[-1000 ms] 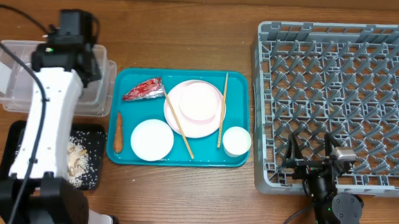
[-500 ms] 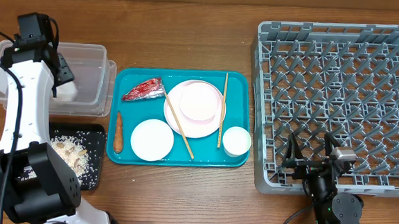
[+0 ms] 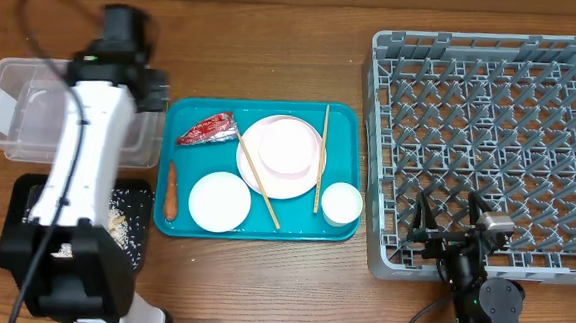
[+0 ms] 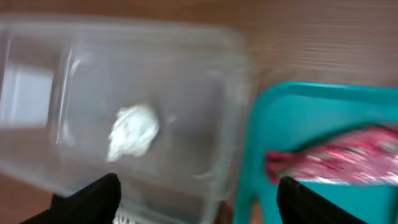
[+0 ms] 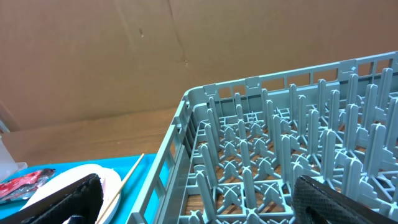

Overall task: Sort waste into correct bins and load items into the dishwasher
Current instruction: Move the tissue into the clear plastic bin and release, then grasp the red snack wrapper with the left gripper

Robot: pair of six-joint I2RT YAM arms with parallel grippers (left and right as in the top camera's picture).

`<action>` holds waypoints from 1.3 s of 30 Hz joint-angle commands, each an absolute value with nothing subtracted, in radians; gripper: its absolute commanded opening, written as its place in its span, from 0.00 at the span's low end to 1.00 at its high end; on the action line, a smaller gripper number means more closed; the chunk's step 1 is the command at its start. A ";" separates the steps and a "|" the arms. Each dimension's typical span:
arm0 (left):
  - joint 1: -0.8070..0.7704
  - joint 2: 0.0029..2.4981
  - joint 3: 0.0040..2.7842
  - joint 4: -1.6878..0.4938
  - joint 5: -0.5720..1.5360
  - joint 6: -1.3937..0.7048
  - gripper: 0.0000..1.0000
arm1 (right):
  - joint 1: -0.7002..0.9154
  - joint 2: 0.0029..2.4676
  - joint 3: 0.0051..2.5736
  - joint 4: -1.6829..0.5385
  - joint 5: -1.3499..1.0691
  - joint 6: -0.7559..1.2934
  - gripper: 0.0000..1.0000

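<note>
Now: left gripper (image 4: 199, 196) has its jaws wide apart with nothing between them, above the edge where the clear tub (image 4: 193, 87) meets the teal tray (image 4: 292, 106). Crumpled white tissue (image 4: 134, 130) lies inside the tub. Red-and-white wrapper (image 4: 336, 155) lies on the tray, beside the plate (image 3: 281, 157). A bowl (image 3: 218, 200), the cup (image 3: 341, 204) and the chopsticks (image 3: 257, 180) are also on the tray. Rice scraps (image 3: 114, 226) sit in the black tray (image 3: 134, 257). Right gripper (image 5: 199, 202) has its jaws spread and empty, at the dish rack's (image 3: 489, 144) near edge.
</note>
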State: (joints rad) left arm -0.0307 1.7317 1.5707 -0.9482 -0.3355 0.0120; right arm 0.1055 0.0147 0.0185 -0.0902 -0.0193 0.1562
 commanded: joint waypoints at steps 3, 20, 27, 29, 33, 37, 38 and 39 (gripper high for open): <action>-0.173 1.697 1.597 -0.933 -0.312 0.255 0.87 | 0.109 0.003 0.008 -0.084 -0.016 0.149 1.00; -0.175 1.854 1.588 -0.984 -0.004 0.555 0.86 | 0.109 0.003 0.008 -0.084 -0.016 0.149 1.00; -0.175 1.973 1.588 -0.994 -0.009 0.607 0.88 | 0.109 0.003 0.008 -0.084 -0.016 0.149 1.00; -0.175 1.997 1.588 -0.990 -0.010 0.607 0.88 | 0.109 0.003 0.008 -0.084 -0.016 0.149 1.00; -0.170 2.047 1.588 -0.987 -0.013 0.607 0.88 | 0.109 0.003 0.008 -0.084 -0.017 0.149 1.00; -0.161 2.089 1.588 -0.987 -0.037 0.598 0.90 | 0.109 0.003 0.008 -0.084 -0.017 0.149 1.00; -0.157 2.097 1.588 -0.987 -0.037 0.597 0.91 | 0.109 0.003 0.008 -0.084 -0.017 0.149 1.00; -0.154 2.104 1.588 -0.987 -0.037 0.595 0.91 | 0.109 0.003 0.008 -0.084 -0.016 0.149 1.00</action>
State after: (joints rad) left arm -0.1692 2.0724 1.5772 -0.9874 -0.0338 0.5804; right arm 0.1055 0.0147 0.0185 -0.0902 -0.0189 0.1558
